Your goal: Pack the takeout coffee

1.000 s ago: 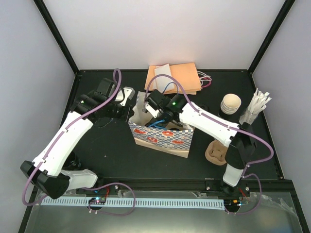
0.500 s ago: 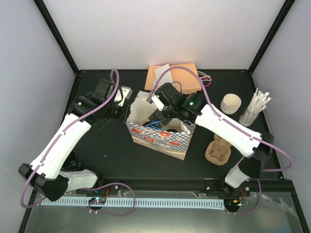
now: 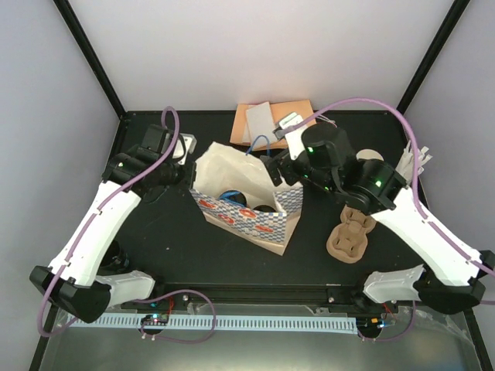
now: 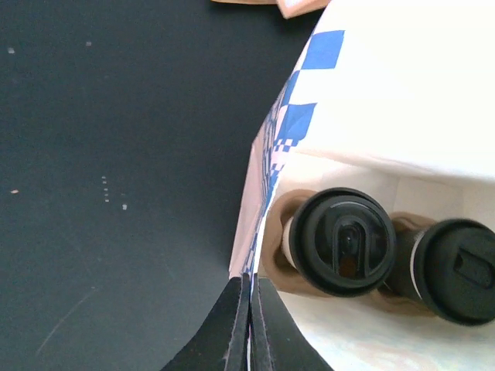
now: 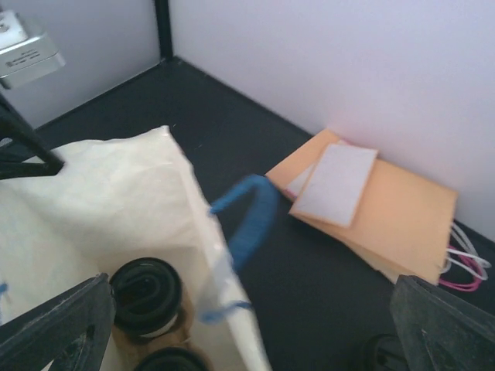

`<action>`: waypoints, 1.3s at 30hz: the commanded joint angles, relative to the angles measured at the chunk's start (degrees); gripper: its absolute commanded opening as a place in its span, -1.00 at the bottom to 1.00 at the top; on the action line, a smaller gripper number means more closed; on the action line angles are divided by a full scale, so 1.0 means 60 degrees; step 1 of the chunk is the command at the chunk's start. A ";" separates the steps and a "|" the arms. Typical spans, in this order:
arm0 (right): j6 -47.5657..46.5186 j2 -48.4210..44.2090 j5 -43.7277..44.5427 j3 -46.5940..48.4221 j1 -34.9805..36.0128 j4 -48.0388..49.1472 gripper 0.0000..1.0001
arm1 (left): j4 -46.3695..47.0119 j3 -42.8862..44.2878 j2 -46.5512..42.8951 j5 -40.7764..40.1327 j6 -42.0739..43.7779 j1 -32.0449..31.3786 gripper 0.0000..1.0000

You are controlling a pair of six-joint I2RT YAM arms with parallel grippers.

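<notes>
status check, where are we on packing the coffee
Left gripper shut on the bag rim. Right gripper open, empty, above the bag. Two lidded cups inside the bag, in a carrier. Blue handle loops up nearby.

White bag point(image 3: 247, 222) bears blue checks and red motifs; takeout coffee point(image 4: 342, 241) lid is black.

1. A black table point(image 3: 155, 239) carries everything.
2. A paper bag point(image 3: 246, 219) printed with blue checks and red shapes stands open at mid-table; its blue handle point(image 5: 249, 212) arches over the rim.
3. Flat orange bags point(image 3: 298, 110) lie stacked at the far edge, with a pale card point(image 3: 259, 120) on top.
4. A brown pulp carrier point(image 3: 348, 241) sits right of the printed bag.
5. White sticks point(image 3: 418, 158) stand bunched at the far right.
</notes>
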 commanded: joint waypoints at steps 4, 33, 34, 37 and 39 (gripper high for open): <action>0.0813 -0.0931 0.1340 -0.0347 -0.0823 0.0043 1.00 | 0.0495 0.0034 -0.0145 0.0190 0.0399 0.1291 -0.97; 0.4585 -0.0453 0.1584 -0.2566 -0.9876 -0.0634 0.15 | 0.1594 -0.0434 -0.1504 0.1594 0.0586 0.3266 0.65; 0.4635 -0.0184 0.1618 -0.2387 -0.9888 -0.0763 0.10 | 0.1828 -0.0671 -0.1806 0.1625 0.0565 0.3269 0.69; 0.4911 0.0502 0.1618 -0.1947 -0.9898 -0.1094 -0.05 | 0.2305 -0.1288 -0.2575 0.1769 0.0414 0.3267 0.84; 0.4933 0.0779 0.1582 -0.1781 -0.9898 -0.1173 -0.12 | 0.2406 -0.1470 -0.2843 0.1876 0.0377 0.3268 0.87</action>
